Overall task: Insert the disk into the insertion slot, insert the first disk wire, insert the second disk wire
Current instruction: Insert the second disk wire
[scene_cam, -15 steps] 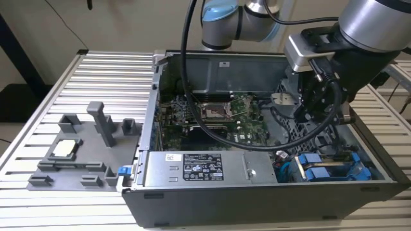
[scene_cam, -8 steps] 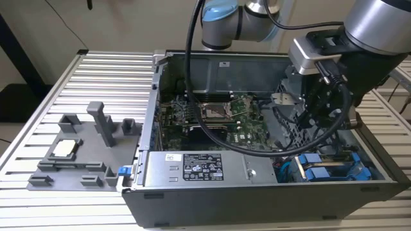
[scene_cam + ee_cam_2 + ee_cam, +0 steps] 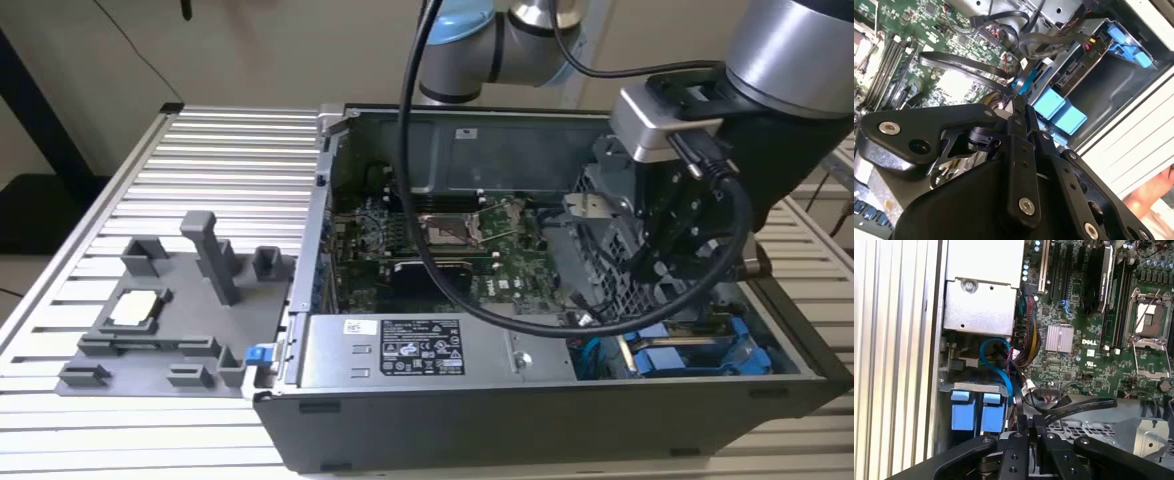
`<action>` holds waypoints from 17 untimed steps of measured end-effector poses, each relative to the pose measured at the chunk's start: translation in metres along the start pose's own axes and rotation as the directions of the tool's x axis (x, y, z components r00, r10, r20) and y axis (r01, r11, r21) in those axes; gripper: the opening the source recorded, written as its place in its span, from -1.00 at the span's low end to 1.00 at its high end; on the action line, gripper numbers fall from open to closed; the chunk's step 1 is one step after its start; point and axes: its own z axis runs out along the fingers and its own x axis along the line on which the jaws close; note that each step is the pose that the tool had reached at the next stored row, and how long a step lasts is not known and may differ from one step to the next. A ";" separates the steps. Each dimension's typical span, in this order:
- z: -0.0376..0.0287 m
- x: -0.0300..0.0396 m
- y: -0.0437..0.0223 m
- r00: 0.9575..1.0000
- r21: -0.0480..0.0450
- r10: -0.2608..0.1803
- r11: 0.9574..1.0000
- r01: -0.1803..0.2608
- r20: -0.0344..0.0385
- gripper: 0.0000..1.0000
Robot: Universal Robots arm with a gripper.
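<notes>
Inside the open computer case [image 3: 534, 420], the gripper [image 3: 1030, 427] is clenched, fingers together, beside blue carriers [image 3: 979, 410]

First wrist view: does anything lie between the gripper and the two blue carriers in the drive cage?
Yes. A blue cable and thin black cables run down beside the blue carriers, between them and the gripper. A flat black cable also crosses close by the gripper.
</notes>
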 end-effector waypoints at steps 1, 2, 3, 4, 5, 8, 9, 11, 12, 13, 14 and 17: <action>0.0009 0.0011 -0.0005 1.000 0.000 0.000 1.000 0.000 0.000 -0.69; 0.0018 0.0022 -0.0011 1.000 0.000 0.000 1.000 0.000 0.000 -0.69; 0.0028 0.0037 -0.0020 1.000 0.001 0.000 1.000 0.000 0.000 -0.69; 0.0035 0.0049 -0.0030 1.000 0.001 0.000 1.000 0.000 0.000 -0.69; 0.0042 0.0063 -0.0045 1.000 0.001 0.000 1.000 0.000 0.000 -0.69; 0.0051 0.0109 -0.0116 1.000 0.000 0.000 1.000 0.000 0.000 -0.69; 0.0052 0.0122 -0.0145 1.000 -0.003 0.000 1.000 0.000 0.000 -0.69; 0.0055 0.0148 -0.0197 1.000 -0.009 0.001 1.000 -0.001 0.001 -0.69; 0.0057 0.0162 -0.0223 1.000 -0.012 0.001 1.000 -0.001 0.001 -0.69; 0.0059 0.0176 -0.0246 1.000 -0.015 0.001 1.000 -0.001 0.002 -0.69; 0.0060 0.0191 -0.0266 1.000 -0.018 0.001 1.000 -0.001 0.002 -0.69; 0.0066 0.0242 -0.0310 1.000 -0.026 0.002 1.000 -0.002 0.003 -0.69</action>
